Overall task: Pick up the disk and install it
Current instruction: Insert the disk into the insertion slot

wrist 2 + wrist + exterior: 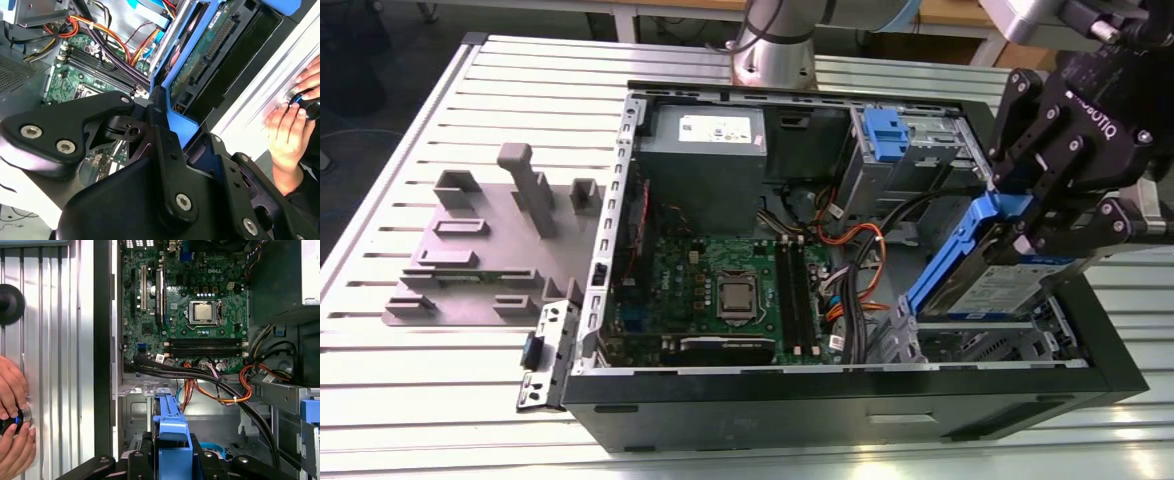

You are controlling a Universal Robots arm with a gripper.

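Exterior view: the gripper (1017,218) has its fingers clamped on the disk (1003,288) by its blue frame, tilted over a corner of the computer case (854,395). It's picked up, not yet seated flat.

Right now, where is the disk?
At the exterior view's right, the disk hangs tilted in the tool, over the right end of the open computer case, to the right of the green motherboard.
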